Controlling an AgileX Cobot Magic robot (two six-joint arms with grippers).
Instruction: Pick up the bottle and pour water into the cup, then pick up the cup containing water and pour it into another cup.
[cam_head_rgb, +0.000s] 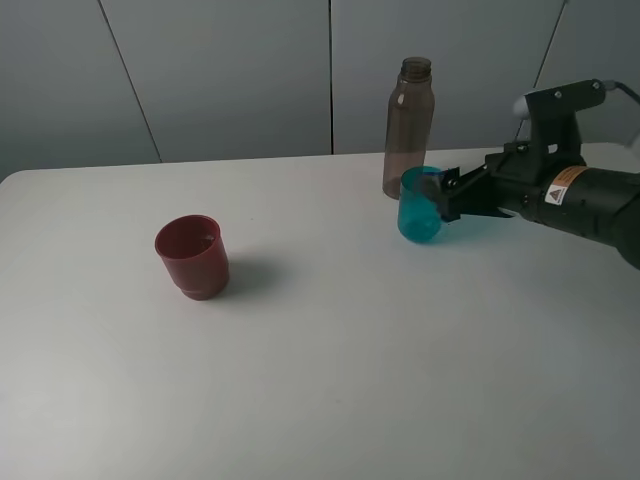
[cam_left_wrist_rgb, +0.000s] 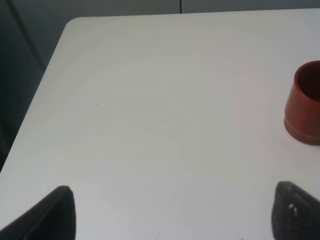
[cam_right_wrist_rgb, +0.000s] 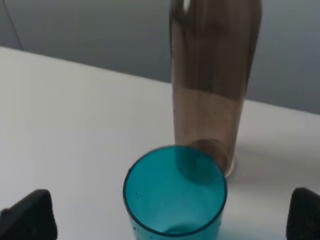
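Observation:
The bottle (cam_head_rgb: 408, 125), smoky and uncapped, stands upright at the back right of the table, seen close in the right wrist view (cam_right_wrist_rgb: 215, 85). The cup (cam_head_rgb: 416, 210), a translucent teal tumbler, stands upright just in front of it (cam_right_wrist_rgb: 174, 192). My right gripper (cam_head_rgb: 437, 198) is open at the cup's right side. In its wrist view the right gripper (cam_right_wrist_rgb: 167, 220) has its fingertips (cam_right_wrist_rgb: 30, 217) far apart, with the cup between them and untouched. The dark red other cup (cam_head_rgb: 192, 256) stands at the left (cam_left_wrist_rgb: 305, 105). My left gripper (cam_left_wrist_rgb: 175, 220) is open over bare table, well short of that cup.
The white table (cam_head_rgb: 330, 360) runs out to a rounded far-left corner (cam_left_wrist_rgb: 75, 25). A grey panelled wall (cam_head_rgb: 230, 70) stands behind it. The black right arm (cam_head_rgb: 580, 200) reaches in from the right edge.

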